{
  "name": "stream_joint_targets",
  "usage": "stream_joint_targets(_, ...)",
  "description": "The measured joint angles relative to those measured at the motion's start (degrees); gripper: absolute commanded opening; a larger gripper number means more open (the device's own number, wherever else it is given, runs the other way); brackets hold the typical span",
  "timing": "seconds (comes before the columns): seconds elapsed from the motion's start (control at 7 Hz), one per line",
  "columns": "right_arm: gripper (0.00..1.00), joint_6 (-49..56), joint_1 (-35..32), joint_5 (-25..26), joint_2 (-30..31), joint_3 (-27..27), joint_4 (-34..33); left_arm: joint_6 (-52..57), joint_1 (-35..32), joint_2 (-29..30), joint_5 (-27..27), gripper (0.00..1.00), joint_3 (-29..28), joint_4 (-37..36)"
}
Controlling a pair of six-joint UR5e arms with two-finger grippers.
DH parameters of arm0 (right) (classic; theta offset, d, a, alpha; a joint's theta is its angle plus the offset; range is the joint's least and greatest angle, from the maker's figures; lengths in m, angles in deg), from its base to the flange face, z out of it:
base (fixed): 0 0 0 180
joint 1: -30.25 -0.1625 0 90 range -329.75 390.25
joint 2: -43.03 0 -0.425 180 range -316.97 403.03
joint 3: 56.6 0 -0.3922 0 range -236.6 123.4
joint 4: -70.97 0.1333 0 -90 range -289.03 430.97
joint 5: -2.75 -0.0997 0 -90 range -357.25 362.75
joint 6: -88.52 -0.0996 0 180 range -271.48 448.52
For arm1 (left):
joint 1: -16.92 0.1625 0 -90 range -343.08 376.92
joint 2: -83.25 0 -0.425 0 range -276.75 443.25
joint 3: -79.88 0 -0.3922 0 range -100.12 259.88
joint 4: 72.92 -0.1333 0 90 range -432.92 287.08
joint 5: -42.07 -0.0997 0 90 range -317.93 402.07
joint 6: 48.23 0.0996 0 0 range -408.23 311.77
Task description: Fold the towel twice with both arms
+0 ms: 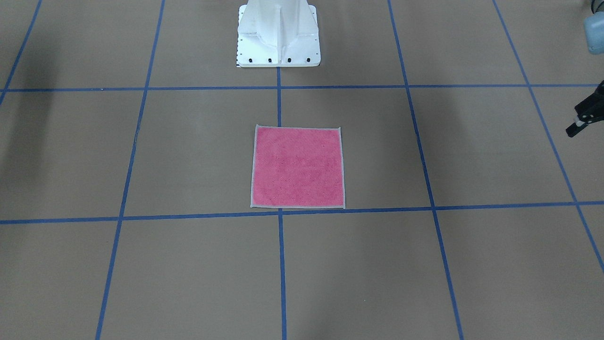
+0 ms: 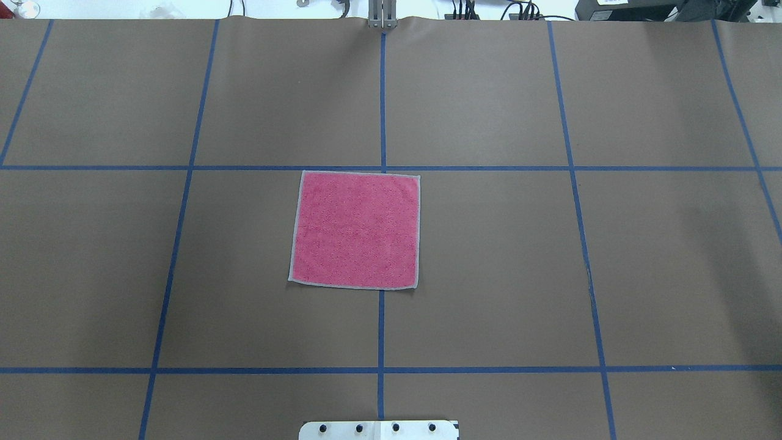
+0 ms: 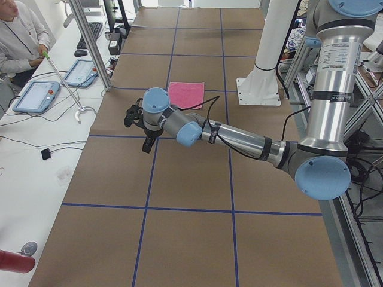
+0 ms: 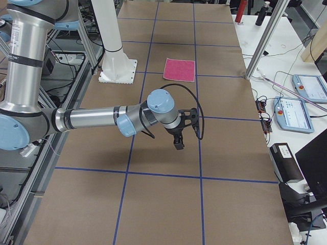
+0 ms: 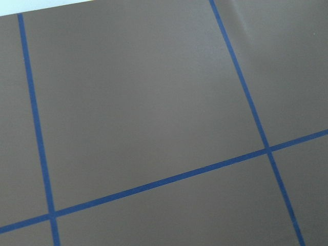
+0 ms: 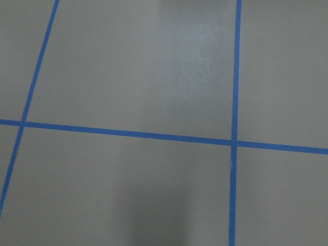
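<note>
The towel [image 1: 297, 166] lies flat and unfolded, pink face up, with a pale grey edge, at the middle of the table [image 2: 355, 229]. My left gripper [image 1: 573, 123] shows only partly at the right edge of the front-facing view; its fingers look spread, so it is open and empty, far to the side of the towel. It hovers over bare paper in the exterior left view [image 3: 137, 131]. My right gripper [image 4: 179, 138] shows only in the exterior right view, above the table and well away from the towel [image 4: 179, 69]. It is open. Both wrist views show only paper and blue tape.
The white pedestal base [image 1: 278, 38] stands behind the towel. Blue tape lines [image 2: 382, 330] grid the brown paper. A side bench with tablets [image 3: 36, 95] and a seated operator [image 3: 18, 36] runs along the far edge, with metal posts [image 4: 265, 41] there.
</note>
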Motion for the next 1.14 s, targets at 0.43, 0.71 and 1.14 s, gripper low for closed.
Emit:
stream_joint_targets(0.43, 1.0, -20.7, 7.5, -2.5, 0.5, 0.1, 13.8, -19.5, 11.1, 0.1, -1.0, 1.0, 1.4, 12.6)
stream_joint_targets(0.71, 0.99, -37.3, 15.4, 1.2, 0.3, 0.7, 22.8, -36.4, 18.7, 0.4, -6.5, 1.0, 2.3, 19.3)
stream_joint_targets(1.14, 0.95, -59.6, 34.6, 21.2, 0.2, 6.1, 26.7, -53.7, 33.2, 2.9, -22.3, 1.0, 4.4, 21.8)
